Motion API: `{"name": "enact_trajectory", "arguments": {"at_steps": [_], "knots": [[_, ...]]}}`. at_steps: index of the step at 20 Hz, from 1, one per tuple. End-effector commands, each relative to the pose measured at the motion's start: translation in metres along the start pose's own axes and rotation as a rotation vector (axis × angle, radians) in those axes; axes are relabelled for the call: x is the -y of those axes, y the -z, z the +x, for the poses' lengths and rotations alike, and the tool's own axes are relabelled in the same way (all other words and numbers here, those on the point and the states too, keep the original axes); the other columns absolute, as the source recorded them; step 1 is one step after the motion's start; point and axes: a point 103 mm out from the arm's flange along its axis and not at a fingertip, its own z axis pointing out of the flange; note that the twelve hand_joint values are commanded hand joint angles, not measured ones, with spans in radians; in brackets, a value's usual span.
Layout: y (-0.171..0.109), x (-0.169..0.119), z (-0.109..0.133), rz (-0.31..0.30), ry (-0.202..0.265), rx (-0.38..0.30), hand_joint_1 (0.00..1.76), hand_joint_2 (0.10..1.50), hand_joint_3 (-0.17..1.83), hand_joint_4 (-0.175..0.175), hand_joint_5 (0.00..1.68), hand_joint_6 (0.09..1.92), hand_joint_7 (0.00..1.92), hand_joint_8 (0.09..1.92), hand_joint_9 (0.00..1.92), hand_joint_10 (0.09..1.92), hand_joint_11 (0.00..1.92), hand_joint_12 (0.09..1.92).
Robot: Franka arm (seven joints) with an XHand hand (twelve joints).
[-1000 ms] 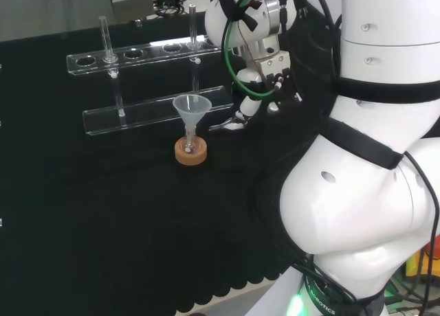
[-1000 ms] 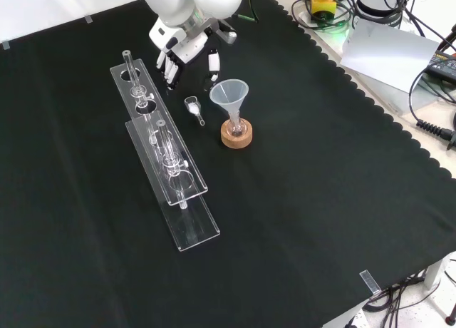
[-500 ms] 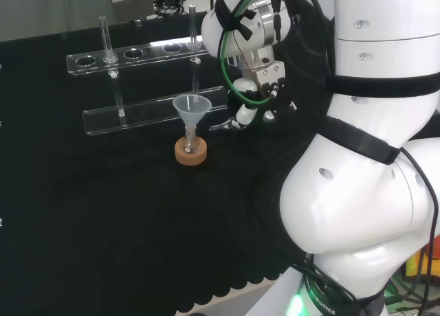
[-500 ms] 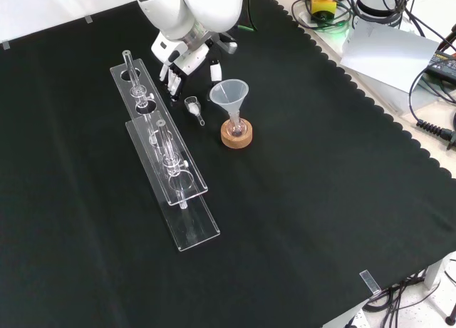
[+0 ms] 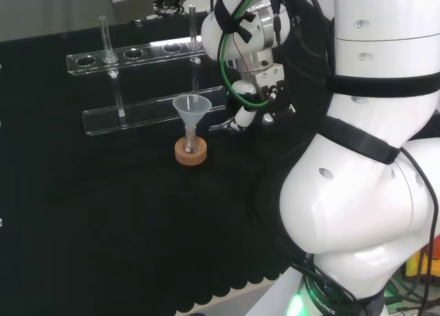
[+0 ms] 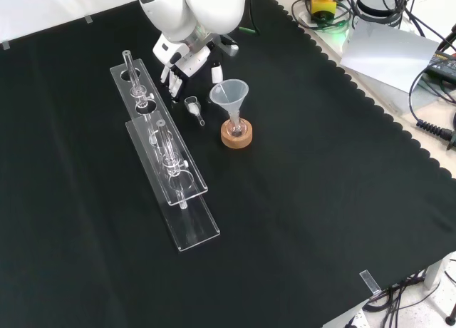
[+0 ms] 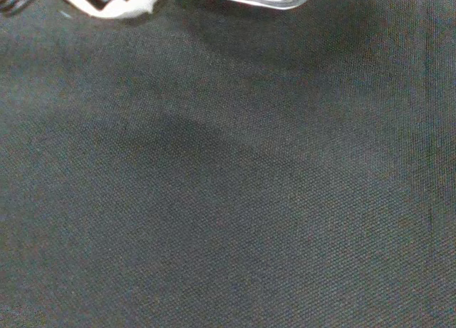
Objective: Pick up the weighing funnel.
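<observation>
The weighing funnel (image 6: 193, 106), a small clear scoop with a short stem, lies on the black cloth between the tube rack (image 6: 164, 157) and the big funnel (image 6: 229, 93). In the front view the hand (image 6: 187, 63) hangs just beyond it, fingers (image 6: 171, 75) pointing down at the cloth and the thumb (image 6: 216, 73) set apart. It is open and holds nothing. A small gap shows between the fingertips and the weighing funnel. In the head view the hand (image 5: 251, 104) is right of the big funnel (image 5: 192, 110), low over the cloth. The wrist view has cloth and a white edge of the hand (image 7: 107, 1).
The big funnel stands with its stem in a small flask on a cork ring (image 6: 236, 135), close beside the weighing funnel. The clear rack carries a few upright tubes (image 5: 104, 34). The cloth's scalloped edge (image 6: 370, 107) runs along the right of the front view.
The hand has turned at the wrist and come down closer to the cloth near the weighing funnel. The weighing funnel, big funnel and rack have not moved.
</observation>
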Motion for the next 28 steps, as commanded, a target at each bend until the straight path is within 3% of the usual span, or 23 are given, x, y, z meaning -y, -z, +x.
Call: {"name": "enact_trajectory", "arguments": {"at_steps": [1, 9, 14, 28], "knots": [[-0.003, 0.0, -0.001, -0.001, -0.004, 0.01, 0.82, 0.65, 0.6, -0.046, 0.47, 0.52, 0.61, 0.75, 0.85, 0.54, 0.51, 1.27], [-0.014, -0.006, -0.015, -0.009, -0.015, 0.017, 0.86, 0.64, 0.6, -0.042, 0.53, 0.58, 0.6, 0.76, 0.85, 0.54, 0.5, 1.27], [-0.014, -0.006, -0.009, -0.025, -0.03, 0.044, 0.87, 0.64, 0.6, -0.04, 0.55, 0.63, 0.61, 0.76, 0.85, 0.55, 0.51, 1.27], [-0.015, -0.011, -0.003, -0.031, -0.019, 0.057, 0.88, 0.64, 0.61, -0.037, 0.57, 0.73, 0.63, 0.76, 0.86, 0.56, 0.51, 1.27]]}}
